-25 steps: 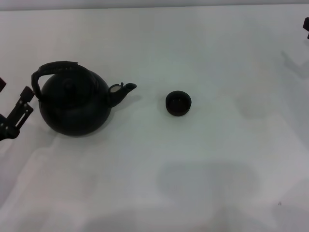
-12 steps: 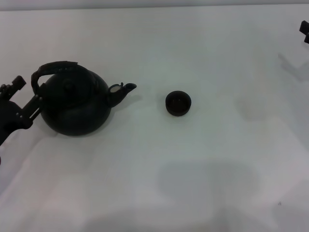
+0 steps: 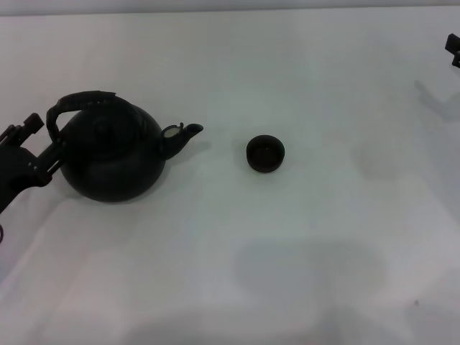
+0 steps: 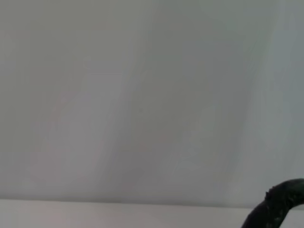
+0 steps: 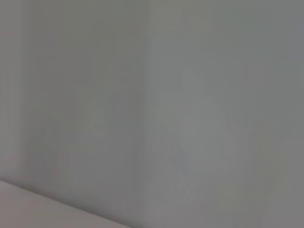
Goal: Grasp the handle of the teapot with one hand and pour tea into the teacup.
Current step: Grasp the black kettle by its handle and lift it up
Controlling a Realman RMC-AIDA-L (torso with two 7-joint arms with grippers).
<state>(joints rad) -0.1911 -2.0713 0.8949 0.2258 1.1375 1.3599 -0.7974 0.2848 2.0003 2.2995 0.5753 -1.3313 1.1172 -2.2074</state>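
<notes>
The matte black teapot (image 3: 111,154) stands on the left of the white table, its spout (image 3: 183,135) pointing right toward the small black teacup (image 3: 265,153). The dark arched handle (image 3: 86,100) spans the lid; a curved piece of the handle (image 4: 279,204) also shows in the left wrist view. My left gripper (image 3: 43,138) is at the teapot's left side, beside the handle's left end, open with nothing between its fingers. My right gripper (image 3: 454,50) sits parked at the far right edge, mostly out of frame.
The white table (image 3: 287,251) stretches between and in front of the teapot and the teacup. The right wrist view shows only plain grey surface.
My left gripper has moved right and down, from clear of the teapot to right against its left side by the handle. Teapot, teacup and right arm have not moved.
</notes>
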